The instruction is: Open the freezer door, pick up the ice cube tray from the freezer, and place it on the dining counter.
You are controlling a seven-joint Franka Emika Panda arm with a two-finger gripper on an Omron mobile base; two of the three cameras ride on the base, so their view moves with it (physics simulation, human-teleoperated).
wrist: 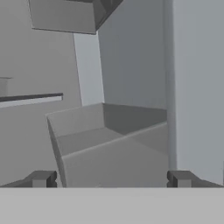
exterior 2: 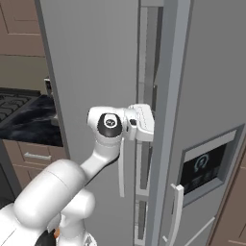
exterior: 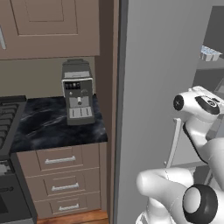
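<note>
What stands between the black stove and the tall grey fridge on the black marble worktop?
In the left base view, a grey boxy coffee machine stands on the black marble worktop, between the black stove and the tall grey fridge door.

The grey freezer door stands open; the pale ice cube tray rests on an inner shelf.

Left base view looks from behind-left at the closed fridge door; right base view faces it from behind-right; both share it. Hand view peers close inside, past it.
</note>
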